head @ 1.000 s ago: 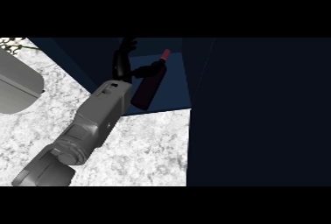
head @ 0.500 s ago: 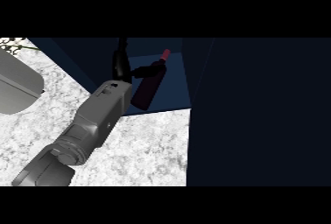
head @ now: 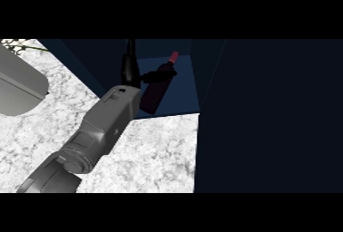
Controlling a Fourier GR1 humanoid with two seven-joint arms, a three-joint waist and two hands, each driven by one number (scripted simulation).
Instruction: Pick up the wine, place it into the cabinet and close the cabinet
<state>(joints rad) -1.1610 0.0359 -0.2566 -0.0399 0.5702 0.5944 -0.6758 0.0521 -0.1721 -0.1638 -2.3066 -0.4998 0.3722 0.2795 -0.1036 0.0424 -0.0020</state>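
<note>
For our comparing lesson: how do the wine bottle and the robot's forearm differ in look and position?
The wine bottle is dark with a red top; the forearm is grey. The bottle shows against the blue cabinet; the forearm stretches mostly over the pale marbled counter. The bottle looks shorter and slimmer than the forearm. Both tilt rightward, with the left hand partly in front of the bottle.

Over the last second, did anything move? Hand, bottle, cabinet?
The hand moved slightly. The left hand is open by the wine bottle, which stays tilted in the open cabinet with its red cap pointing inward. The forearm lies over the counter as before. The right hand is out of view throughout.
</note>
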